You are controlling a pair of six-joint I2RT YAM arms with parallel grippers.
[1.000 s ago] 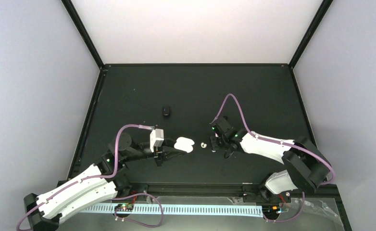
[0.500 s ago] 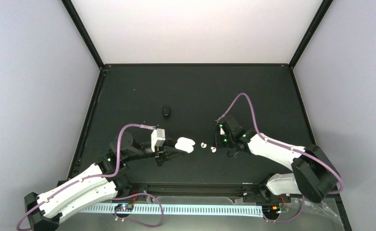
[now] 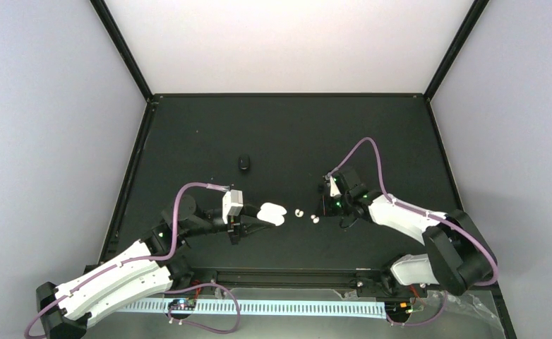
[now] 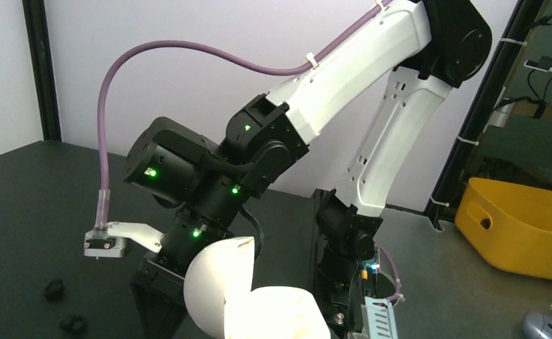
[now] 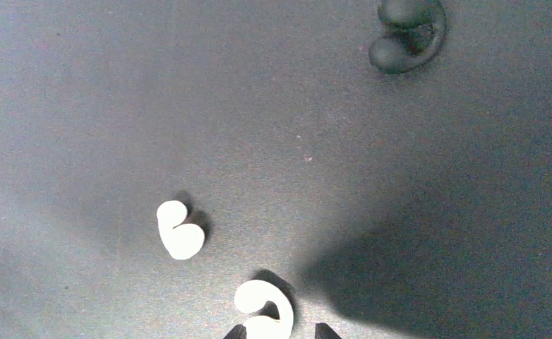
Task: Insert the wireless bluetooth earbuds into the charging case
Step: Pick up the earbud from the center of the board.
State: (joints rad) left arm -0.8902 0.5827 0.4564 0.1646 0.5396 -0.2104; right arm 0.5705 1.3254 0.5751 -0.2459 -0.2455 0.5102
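Evidently nothing is loaded yet: the left gripper (image 3: pixel 253 220) clamps the open case (image 3: pixel 271 212) near centre, one white earbud (image 3: pixel 298 212) lies just right, a second white earbud (image 5: pixel 262 314) sits between the right gripper's (image 3: pixel 325 210) parted jaws, and the black earbuds (image 3: pixel 243 163) lie farther back.

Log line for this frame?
left pincer: shut on open charging case | right pincer: open, straddling white earbud | other white earbud: loose on table

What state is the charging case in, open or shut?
Open: the white charging case shows its lid hinged up from the base in the left wrist view.
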